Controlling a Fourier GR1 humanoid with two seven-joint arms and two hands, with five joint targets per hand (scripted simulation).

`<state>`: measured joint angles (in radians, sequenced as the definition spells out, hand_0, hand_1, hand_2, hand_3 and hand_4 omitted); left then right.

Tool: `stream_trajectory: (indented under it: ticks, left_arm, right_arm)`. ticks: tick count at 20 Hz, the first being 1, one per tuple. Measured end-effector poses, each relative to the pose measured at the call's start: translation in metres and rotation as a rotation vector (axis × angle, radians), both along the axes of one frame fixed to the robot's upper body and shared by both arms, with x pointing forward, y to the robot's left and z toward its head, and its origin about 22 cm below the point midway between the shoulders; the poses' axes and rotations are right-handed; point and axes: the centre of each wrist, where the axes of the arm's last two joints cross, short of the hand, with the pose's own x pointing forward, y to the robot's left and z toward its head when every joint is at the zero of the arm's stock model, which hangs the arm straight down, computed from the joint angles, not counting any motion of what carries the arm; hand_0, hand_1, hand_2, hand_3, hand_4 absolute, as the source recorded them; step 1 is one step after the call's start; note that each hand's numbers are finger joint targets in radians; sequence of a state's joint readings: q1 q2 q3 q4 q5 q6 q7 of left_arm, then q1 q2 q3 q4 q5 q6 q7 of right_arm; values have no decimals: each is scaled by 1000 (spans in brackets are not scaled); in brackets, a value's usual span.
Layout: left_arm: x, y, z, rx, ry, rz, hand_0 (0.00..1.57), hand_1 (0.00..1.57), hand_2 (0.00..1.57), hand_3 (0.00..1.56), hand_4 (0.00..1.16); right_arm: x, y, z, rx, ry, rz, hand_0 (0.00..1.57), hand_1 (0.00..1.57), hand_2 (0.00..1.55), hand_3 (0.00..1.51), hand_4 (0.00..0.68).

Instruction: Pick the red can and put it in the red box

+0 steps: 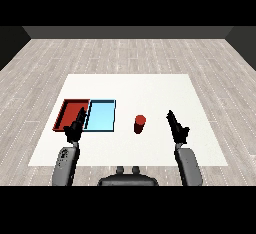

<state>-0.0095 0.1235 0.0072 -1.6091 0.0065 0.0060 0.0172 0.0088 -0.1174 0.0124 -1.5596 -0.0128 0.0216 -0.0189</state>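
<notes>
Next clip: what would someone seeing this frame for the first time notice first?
Probably the red can standing upright, alone on the white table, between the trays and the right hand. Next, the red tray and light blue tray side by side at the left, with the left hand over the red tray's near edge. Both hands hold nothing, fingers straight.

There is only one view. It looks from the robot's head, down and forward across the white table (150,88). The near edge of the table sits low in the view and the far edge sits higher up. The whole table fits in, so the camera is not close. Grey wooden floor (130,53) shows past the far edge.
</notes>
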Motion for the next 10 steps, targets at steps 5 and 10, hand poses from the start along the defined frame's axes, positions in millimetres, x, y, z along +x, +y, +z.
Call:
stream_trajectory:
  ticks: [5, 10]
  left_arm:
    - [-2, 0, -6, -2, 20, 27, 0, 0, 0, 0, 0]
    - [-3, -7, 3, -62, -200, 17, 0, 0, 0, 0, 0]
  right_arm:
    - [-8, 10, 0, -5, 4, -20, 0, 0, 0, 0, 0]
    - [-13, 23, 7, 99, -150, 29, 0, 0, 0, 0, 0]
